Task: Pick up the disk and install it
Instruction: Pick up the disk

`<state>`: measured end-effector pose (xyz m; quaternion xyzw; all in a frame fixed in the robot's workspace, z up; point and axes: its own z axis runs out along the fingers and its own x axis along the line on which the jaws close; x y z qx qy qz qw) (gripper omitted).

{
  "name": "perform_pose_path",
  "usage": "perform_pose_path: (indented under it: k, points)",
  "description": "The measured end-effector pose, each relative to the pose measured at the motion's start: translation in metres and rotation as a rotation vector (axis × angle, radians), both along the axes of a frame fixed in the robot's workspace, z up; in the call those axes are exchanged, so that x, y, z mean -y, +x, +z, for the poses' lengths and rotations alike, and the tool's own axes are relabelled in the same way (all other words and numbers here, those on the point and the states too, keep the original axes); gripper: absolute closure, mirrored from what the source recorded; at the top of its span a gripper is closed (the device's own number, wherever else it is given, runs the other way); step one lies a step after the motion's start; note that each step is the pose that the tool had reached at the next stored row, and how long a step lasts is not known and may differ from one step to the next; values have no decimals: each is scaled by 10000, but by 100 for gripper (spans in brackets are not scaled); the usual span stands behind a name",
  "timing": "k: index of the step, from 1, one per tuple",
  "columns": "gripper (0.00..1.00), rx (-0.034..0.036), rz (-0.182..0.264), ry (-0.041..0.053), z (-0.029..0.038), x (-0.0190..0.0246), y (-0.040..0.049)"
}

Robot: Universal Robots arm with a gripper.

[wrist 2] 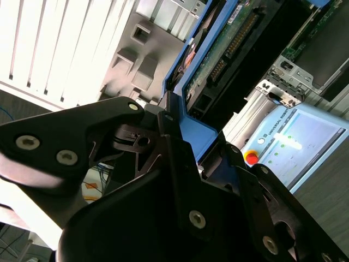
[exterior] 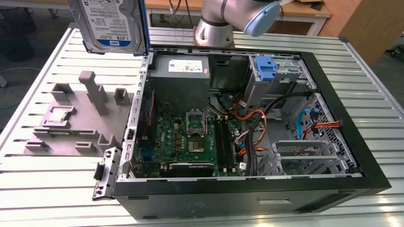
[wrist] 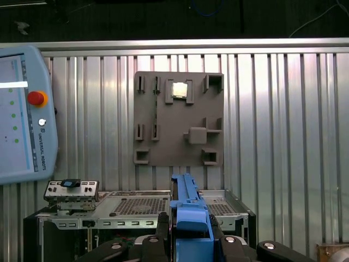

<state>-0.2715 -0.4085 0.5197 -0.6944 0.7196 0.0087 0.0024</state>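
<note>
Over the table (exterior: 44, 191), hand (wrist: 192, 228) clamps labelled disk (exterior: 109, 23).

Printed label on the disk (exterior: 110, 23), lettering on the pendant (wrist: 22, 109), sticker on power supply (exterior: 180, 71)

Metal disk (exterior: 107, 23) — blue plastic edging.

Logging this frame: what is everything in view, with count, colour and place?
disk: one, silver, blue-framed, held upright at the exterior view's upper left
computer case: one, black, open, lying on the table
motherboard: one, green, inside the case
fixture plate: one, grey, on the table beside the case
chip: one, silver, on the fixture plate
teach pendant: one, pale blue, by the table
table: one, silver, slatted
arm: one, grey, behind the case
gripper: one, black, shut on the disk's blue frame
</note>
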Motion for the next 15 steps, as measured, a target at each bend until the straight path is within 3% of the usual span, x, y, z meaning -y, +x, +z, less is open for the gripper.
perform_pose_path:
  k: [15]
  points:
    - [64, 0, 0, 0, 0, 14, 32]
